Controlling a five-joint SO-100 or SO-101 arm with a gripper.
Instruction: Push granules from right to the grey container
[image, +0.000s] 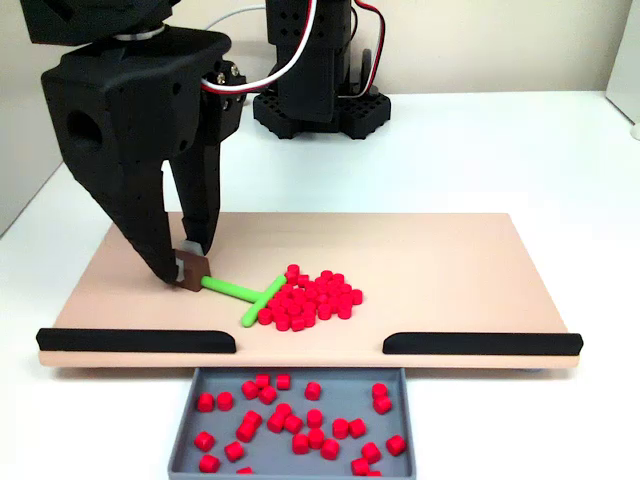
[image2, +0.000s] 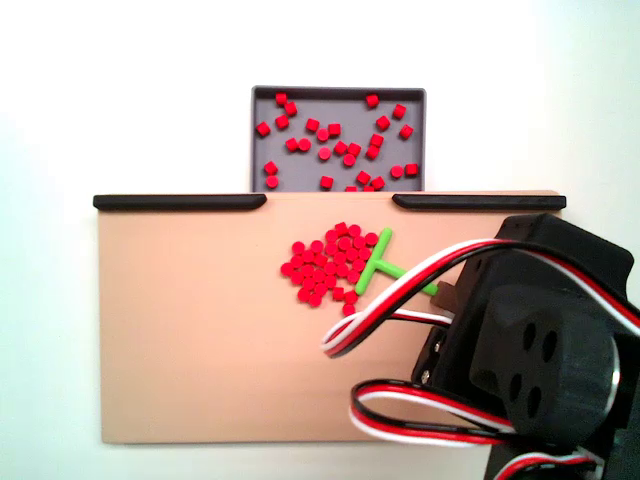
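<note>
Roughly thirty granules (image: 300, 420) already lie in the grey container (image: 190, 420), while a larger heap (image: 312, 298) waits mid-board on the tan board (image: 450, 270), short of the gap between the black strips (image: 135, 340). The gripper (image: 188, 265) is clamped on the green pusher stick (image: 240, 293), whose crossbar touches the heap.

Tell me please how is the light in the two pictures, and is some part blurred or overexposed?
In a fixed view, the light is soft and even, the granules look sharp, and the end effector close to the lens is dark with little detail. In another fixed view, the white table looks washed out, nearly without shadows, and the near arm is softly out of focus.
</note>
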